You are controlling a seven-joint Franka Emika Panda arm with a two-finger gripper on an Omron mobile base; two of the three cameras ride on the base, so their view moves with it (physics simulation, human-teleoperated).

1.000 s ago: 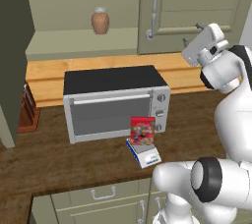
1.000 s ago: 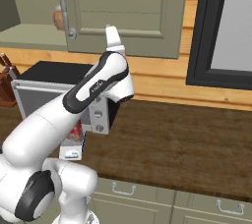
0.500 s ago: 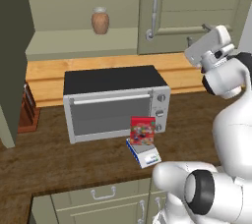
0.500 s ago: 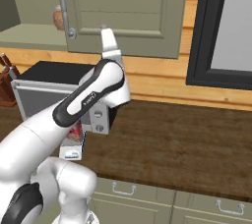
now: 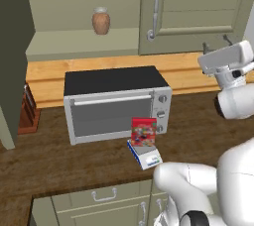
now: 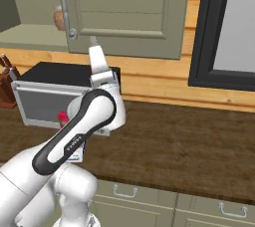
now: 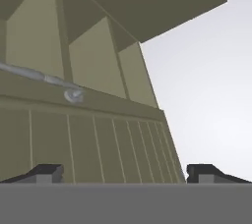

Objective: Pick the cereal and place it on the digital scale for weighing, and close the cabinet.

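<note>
Cereal [image 5: 144, 132] is seen upright on the digital scale [image 5: 145, 154], on the dark wood worktop [image 5: 59, 163], just in front of the silver toaster oven [image 5: 117, 102]. In the right base view the cereal [image 6: 63, 118] is mostly hidden behind the arm. Hand [image 5: 217, 46] is raised at the right, near the cabinet [image 5: 198, 7] door face; hand tips [image 7: 45, 171] are seen set wide apart, so the hand is open, nothing gripped. Cabinet's right door [image 6: 129, 9] with bar handle [image 6: 66, 8] fills the view ahead; the left side is open, a brown vase [image 5: 100, 20] sits on the shelf inside. Door panel and handle [image 7: 42, 76] are seen close in the hand view. A knife block [image 6: 5, 86] stands at the far left.
</note>
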